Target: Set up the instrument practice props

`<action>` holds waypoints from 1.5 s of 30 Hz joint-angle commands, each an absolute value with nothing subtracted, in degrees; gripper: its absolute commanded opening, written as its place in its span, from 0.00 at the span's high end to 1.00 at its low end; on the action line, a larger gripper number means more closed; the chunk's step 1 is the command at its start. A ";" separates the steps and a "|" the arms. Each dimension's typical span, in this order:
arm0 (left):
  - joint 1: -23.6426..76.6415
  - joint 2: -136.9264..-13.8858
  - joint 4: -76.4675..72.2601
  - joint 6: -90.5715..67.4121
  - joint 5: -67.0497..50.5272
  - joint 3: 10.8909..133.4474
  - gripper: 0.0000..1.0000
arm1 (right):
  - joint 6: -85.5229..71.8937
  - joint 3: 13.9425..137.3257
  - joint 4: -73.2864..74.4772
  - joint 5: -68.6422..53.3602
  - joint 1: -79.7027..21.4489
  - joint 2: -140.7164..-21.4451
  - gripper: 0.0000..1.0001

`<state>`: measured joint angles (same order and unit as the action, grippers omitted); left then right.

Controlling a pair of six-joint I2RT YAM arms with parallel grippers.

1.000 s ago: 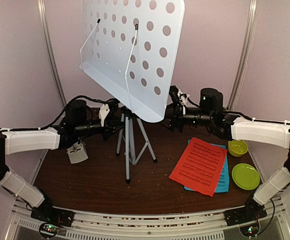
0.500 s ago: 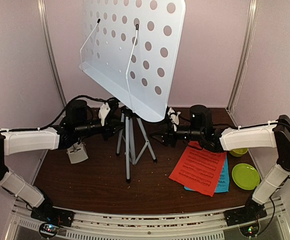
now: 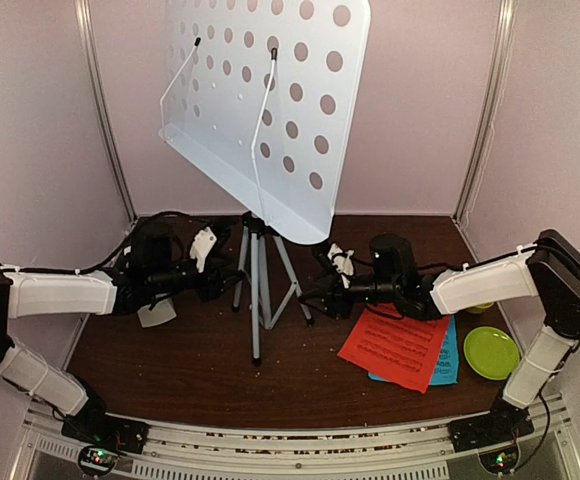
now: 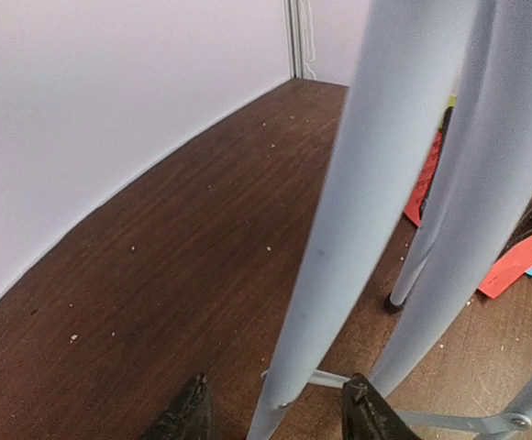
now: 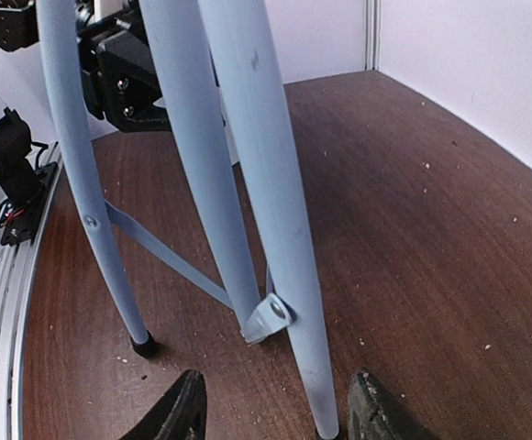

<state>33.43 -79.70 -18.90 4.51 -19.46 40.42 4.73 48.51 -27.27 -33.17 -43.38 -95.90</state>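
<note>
Jaws apart, the left pincer (image 3: pixel 225 285) and right pincer (image 3: pixel 315 298) flank the upright tripod (image 3: pixel 255 300). The red sheet (image 3: pixel 395 345) lies nearest the right pincer.

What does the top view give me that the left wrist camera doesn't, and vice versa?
Top view only: the perforated desk, the metronome and the green plate. Left wrist only: a close look at the left gripper, its fingertips apart either side of one leg of the tripod. Both: the tripod, the red sheet and the table.
</note>
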 commanded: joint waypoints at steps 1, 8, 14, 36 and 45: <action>33.12 -83.40 -21.01 3.96 -17.05 41.36 0.50 | 4.93 50.75 -27.25 -32.20 -43.78 -99.27 0.47; 33.10 -89.18 -22.88 5.91 -18.48 43.60 0.50 | 8.48 53.09 -24.39 -28.44 -43.77 -102.94 0.48; 33.06 -89.84 -24.23 8.71 -18.39 41.92 0.51 | 11.82 56.82 -21.73 -25.83 -43.77 -105.98 0.55; 32.91 -94.19 -22.36 19.68 -15.96 45.77 0.99 | 17.28 59.52 -14.63 -21.00 -43.38 -105.53 1.00; 32.74 -96.32 -28.90 16.78 -18.97 45.74 0.55 | 17.83 59.85 -14.30 -21.85 -42.96 -106.10 1.00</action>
<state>32.58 -94.24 -24.49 17.26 -17.15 43.75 16.82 58.70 -17.87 -23.49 -43.24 -106.41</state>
